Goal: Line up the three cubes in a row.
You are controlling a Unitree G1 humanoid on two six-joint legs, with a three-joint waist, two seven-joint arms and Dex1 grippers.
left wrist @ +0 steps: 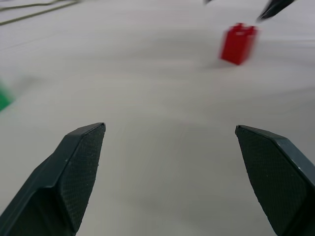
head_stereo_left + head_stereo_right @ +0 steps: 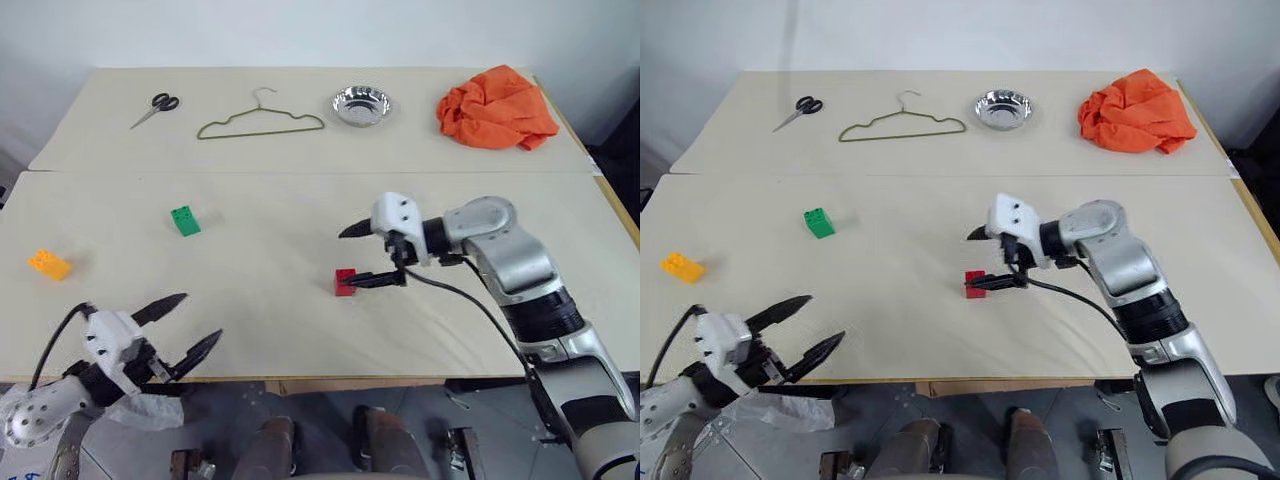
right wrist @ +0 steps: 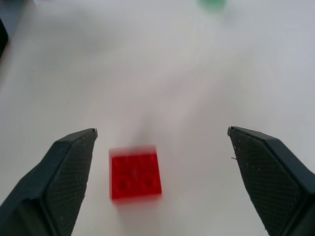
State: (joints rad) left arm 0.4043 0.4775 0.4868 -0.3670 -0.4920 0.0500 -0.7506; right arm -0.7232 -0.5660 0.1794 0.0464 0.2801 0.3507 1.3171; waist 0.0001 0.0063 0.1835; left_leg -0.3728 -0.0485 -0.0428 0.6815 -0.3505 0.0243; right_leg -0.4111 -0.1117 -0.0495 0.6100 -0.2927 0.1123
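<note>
Currently our right gripper [image 2: 362,254] is spread wide, holding nothing, red cube [image 2: 345,282] on the table [image 2: 300,330] just under it; left gripper [image 2: 186,326] wide open, empty, near edge. Green cube [image 2: 185,220], orange-yellow cube [image 2: 49,264] well apart; green cut off, blurred in wrist views

Three cubes [image 2: 345,282], two grippers [image 2: 372,255]

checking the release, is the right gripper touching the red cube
Apart. In the right wrist view the red cube sits on the table between the right gripper's open fingers, with bare table showing on both sides.
</note>
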